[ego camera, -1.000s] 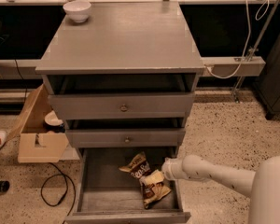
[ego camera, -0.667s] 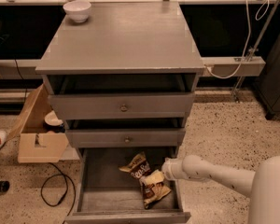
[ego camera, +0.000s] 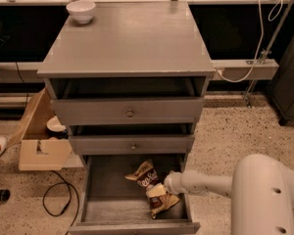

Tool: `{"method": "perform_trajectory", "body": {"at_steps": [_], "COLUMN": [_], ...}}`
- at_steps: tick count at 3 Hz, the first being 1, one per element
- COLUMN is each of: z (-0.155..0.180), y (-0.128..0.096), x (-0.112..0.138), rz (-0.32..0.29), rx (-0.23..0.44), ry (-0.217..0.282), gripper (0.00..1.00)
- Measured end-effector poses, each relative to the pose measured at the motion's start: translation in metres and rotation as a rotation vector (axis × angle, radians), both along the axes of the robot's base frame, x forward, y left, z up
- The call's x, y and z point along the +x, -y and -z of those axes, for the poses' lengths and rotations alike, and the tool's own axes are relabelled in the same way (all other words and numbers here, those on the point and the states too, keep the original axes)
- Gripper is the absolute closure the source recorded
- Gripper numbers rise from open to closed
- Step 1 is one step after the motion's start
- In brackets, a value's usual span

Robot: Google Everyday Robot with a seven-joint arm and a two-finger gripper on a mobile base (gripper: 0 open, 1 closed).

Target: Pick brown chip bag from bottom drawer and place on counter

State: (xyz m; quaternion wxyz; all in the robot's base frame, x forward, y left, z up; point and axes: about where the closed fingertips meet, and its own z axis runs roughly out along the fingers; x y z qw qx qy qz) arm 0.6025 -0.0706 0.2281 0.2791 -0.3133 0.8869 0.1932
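- The gripper has moved down since a second ago: we find it low inside the bottom drawer [ego camera: 105,195], against the bag's right side.
- At far left a cardboard box [ego camera: 39,143] sits on the floor, well apart from our work.
- On the counter [ego camera: 132,43], a white bowl [ego camera: 81,10] stands in the back left corner.
- The brown chip bag [ego camera: 150,184] lies crumpled on the drawer floor, right of centre, just below the middle drawer [ego camera: 132,145].
- We cannot tell whether the gripper is spread or clamped on the bag.
- The white arm [ego camera: 206,185] reaches in from the right.
- To do this step well, we judge that we need a firm hold on the bag's crinkled middle. We should then draw it outward first, clear of the middle drawer's front, before rising to the counter, away from the bowl.
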Motion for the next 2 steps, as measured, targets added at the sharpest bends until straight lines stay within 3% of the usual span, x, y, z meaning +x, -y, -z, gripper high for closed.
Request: {"method": "perform_trajectory", "body": {"at_steps": [2], "z": [0.058], "y": [-0.028], "x": [-0.001], "rz": [-0.017], "rx": [-0.013], "ry": [-0.07], "gripper": [0.0]}}
